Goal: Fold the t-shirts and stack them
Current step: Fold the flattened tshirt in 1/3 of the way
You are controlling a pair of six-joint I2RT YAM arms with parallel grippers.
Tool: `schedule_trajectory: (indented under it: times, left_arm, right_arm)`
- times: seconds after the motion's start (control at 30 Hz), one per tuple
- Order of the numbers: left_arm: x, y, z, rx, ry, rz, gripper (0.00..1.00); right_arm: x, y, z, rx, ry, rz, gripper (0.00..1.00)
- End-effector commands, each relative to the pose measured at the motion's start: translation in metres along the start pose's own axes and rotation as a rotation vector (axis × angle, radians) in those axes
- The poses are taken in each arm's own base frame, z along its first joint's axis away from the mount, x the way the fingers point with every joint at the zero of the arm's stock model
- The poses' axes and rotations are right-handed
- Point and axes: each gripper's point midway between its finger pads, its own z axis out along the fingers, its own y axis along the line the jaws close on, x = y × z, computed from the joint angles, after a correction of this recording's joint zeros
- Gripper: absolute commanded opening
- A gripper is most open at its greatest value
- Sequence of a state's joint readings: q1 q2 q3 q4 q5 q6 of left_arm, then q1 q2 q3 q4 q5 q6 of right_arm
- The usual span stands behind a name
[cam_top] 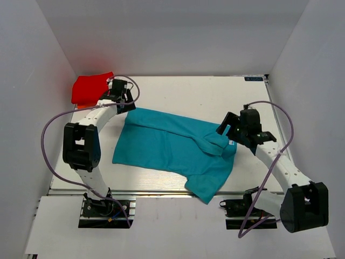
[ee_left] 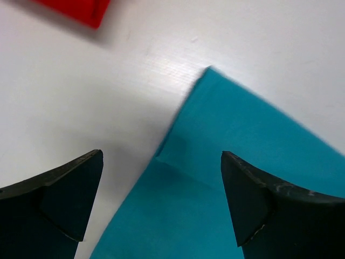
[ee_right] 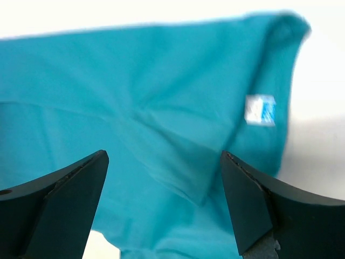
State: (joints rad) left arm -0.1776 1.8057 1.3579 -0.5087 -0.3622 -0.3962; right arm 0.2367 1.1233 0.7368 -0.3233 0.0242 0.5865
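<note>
In the top view we see the soft teal cloth t-shirt [cam_top: 167,145] lying only partly folded in the middle of the white counter [cam_top: 188,94]. The bright red cloth t-shirt [cam_top: 91,89] is bunched at the far left corner, well apart, so we judge that the teal one is not stacked yet. In the left wrist view the left gripper [ee_left: 160,154] is spread over a teal corner and pinches nothing. In the right wrist view the right gripper [ee_right: 164,154] is also spread and empty above the collar with its small white label [ee_right: 260,109], so most of the folding is left.

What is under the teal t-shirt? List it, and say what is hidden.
Only the white table shows around the teal t-shirt. The red t-shirt lies apart at the far left, not beneath it. Whatever is directly under the cloth is covered.
</note>
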Motion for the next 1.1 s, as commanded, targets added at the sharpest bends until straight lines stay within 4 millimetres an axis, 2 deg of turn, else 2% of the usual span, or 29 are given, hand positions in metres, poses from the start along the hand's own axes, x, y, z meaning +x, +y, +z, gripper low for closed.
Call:
schedule_trajectory:
  times: [0.0, 0.07, 0.1, 0.13, 0.17, 0.2, 0.23, 0.27, 0.3, 0.33, 0.37, 0.4, 0.43, 0.5, 0.53, 0.6, 0.63, 0.7, 0.73, 0.77, 0.83, 0.87, 0.9, 0.93, 0.97, 1.03, 1.07]
  left_arm:
    - [-0.043, -0.042, -0.038, 0.23, -0.103, 0.009, 1.0]
    - [-0.043, -0.072, -0.028, 0.361, -0.093, 0.026, 1.0]
    - [-0.043, -0.088, -0.03, 0.441, -0.077, 0.032, 1.0]
    - [-0.04, -0.094, -0.025, 0.46, -0.059, 0.036, 1.0]
    - [-0.036, -0.105, -0.012, 0.471, -0.035, 0.047, 1.0]
    - [-0.031, -0.108, -0.005, 0.472, -0.012, 0.052, 1.0]
    - [-0.025, -0.108, 0.001, 0.462, 0.014, 0.056, 1.0]
    - [-0.028, -0.109, 0.007, 0.449, 0.009, 0.055, 1.0]
    - [-0.016, -0.108, 0.021, 0.428, 0.04, 0.061, 1.0]
    - [-0.01, -0.108, 0.027, 0.422, 0.054, 0.064, 1.0]
    - [-0.006, -0.108, 0.031, 0.418, 0.066, 0.066, 1.0]
    - [-0.002, -0.108, 0.035, 0.414, 0.075, 0.068, 1.0]
    - [0.01, -0.106, 0.042, 0.403, 0.104, 0.073, 1.0]
    - [0.019, -0.103, 0.044, 0.395, 0.122, 0.076, 1.0]
    - [0.031, -0.101, 0.05, 0.386, 0.147, 0.07, 1.0]
    - [0.04, -0.096, 0.057, 0.382, 0.171, 0.056, 1.0]
    - [0.038, -0.093, 0.059, 0.384, 0.173, 0.047, 1.0]
    - [0.053, -0.091, 0.07, 0.368, 0.215, 0.054, 1.0]
    - [0.049, -0.094, 0.071, 0.368, 0.214, 0.045, 1.0]
    - [0.047, -0.093, 0.074, 0.354, 0.212, 0.046, 1.0]
    - [0.045, -0.096, 0.081, 0.343, 0.214, 0.034, 1.0]
    - [0.05, -0.097, 0.084, 0.346, 0.228, 0.027, 1.0]
    - [0.042, -0.107, 0.081, 0.37, 0.207, 0.017, 1.0]
    - [0.043, -0.111, 0.087, 0.38, 0.208, 0.016, 1.0]
    - [0.043, -0.113, 0.09, 0.378, 0.213, 0.0, 1.0]
    - [0.036, -0.117, 0.095, 0.37, 0.199, -0.022, 1.0]
    - [0.033, -0.119, 0.097, 0.373, 0.193, -0.023, 1.0]
  right_arm:
    - [-0.024, 0.016, 0.011, -0.044, -0.046, -0.054, 0.9]
    - [-0.029, 0.028, 0.018, -0.091, -0.04, -0.062, 0.9]
    - [-0.029, 0.028, 0.031, -0.079, -0.013, -0.057, 0.9]
    - [-0.029, 0.029, 0.036, -0.077, -0.004, -0.058, 0.9]
    - [-0.039, 0.035, 0.037, -0.083, -0.014, -0.064, 0.9]
    - [-0.031, 0.029, 0.052, -0.057, 0.028, -0.06, 0.9]
    - [-0.031, 0.028, 0.057, -0.053, 0.032, -0.06, 0.9]
    - [-0.029, 0.023, 0.065, -0.037, 0.046, -0.058, 0.9]
    - [-0.028, 0.019, 0.073, -0.016, 0.053, -0.053, 0.9]
    - [-0.03, 0.016, 0.077, 0.003, 0.047, -0.05, 0.9]
    - [-0.025, 0.012, 0.084, 0.014, 0.068, -0.045, 0.9]
    - [-0.03, 0.003, 0.089, 0.064, 0.047, -0.044, 0.9]
    - [-0.025, -0.009, 0.099, 0.11, 0.07, -0.029, 0.9]
    - [-0.024, -0.015, 0.106, 0.133, 0.084, -0.017, 0.9]
    - [-0.017, -0.024, 0.115, 0.15, 0.124, -0.003, 0.9]
    - [-0.019, -0.024, 0.121, 0.143, 0.135, 0.009, 0.9]
    - [-0.008, -0.033, 0.131, 0.156, 0.181, 0.025, 0.9]
    - [-0.007, -0.04, 0.142, 0.176, 0.208, 0.037, 0.9]
    - [-0.014, -0.046, 0.15, 0.187, 0.209, 0.048, 0.9]
    - [-0.005, -0.049, 0.154, 0.187, 0.26, 0.06, 0.9]
    - [-0.033, -0.046, 0.164, 0.165, 0.222, 0.061, 0.9]
    - [-0.034, -0.049, 0.177, 0.159, 0.243, 0.058, 0.9]
    - [-0.037, -0.048, 0.181, 0.146, 0.251, 0.061, 0.9]
    - [-0.052, -0.049, 0.197, 0.138, 0.243, 0.042, 0.9]
    - [-0.054, -0.045, 0.2, 0.112, 0.258, 0.032, 0.9]
    - [-0.056, -0.05, 0.211, 0.109, 0.281, 0.001, 0.88]
    - [-0.078, -0.039, 0.218, 0.084, 0.24, -0.04, 0.9]
